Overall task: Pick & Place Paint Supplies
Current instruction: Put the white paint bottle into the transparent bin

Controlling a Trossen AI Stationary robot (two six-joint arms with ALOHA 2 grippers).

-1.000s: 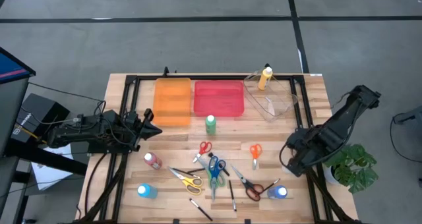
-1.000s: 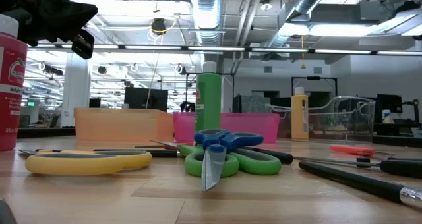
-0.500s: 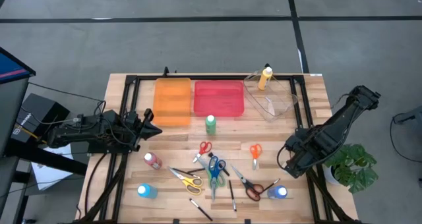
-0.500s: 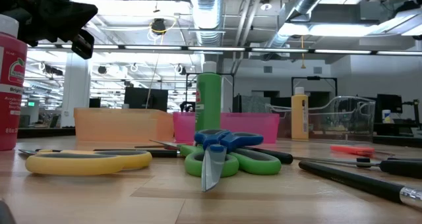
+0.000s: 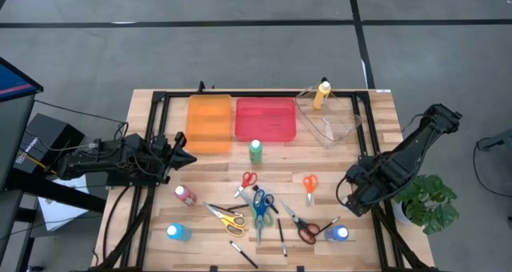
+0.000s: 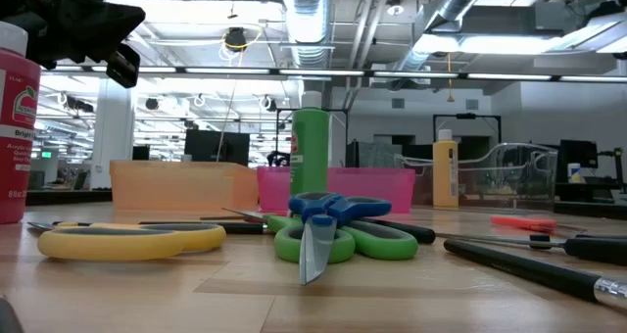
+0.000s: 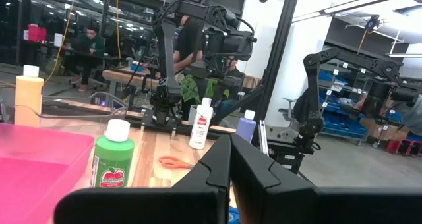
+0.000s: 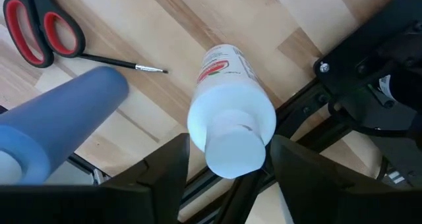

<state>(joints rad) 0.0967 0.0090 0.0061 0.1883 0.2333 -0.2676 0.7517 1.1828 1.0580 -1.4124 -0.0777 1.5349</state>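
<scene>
Though hidden from above, white bottle [image 8: 231, 128] between right claw [image 8: 227, 161] fingers.

Red paint bottle [image 6: 14, 127] cut off at the low view's left edge, label only partly legible.

Six paint bottles: yellow [image 5: 322, 94], green [image 5: 255, 150], pink [image 5: 185, 195], two blue [image 5: 177, 232] [image 5: 340, 233], one white [image 8: 231, 115] right at the right end effector [image 8: 229, 159]. Six scissors: red [image 5: 246, 181], orange [image 5: 310, 184], blue [image 5: 260, 200], green [image 5: 259, 217], yellow [image 5: 230, 218], dark red [image 5: 303, 229]. At least two brushes [image 5: 282, 238] [image 5: 242, 254]. Three bins: orange [image 5: 209, 123], pink [image 5: 266, 120], clear [image 5: 332, 122]. One table [image 5: 384, 120].
</scene>
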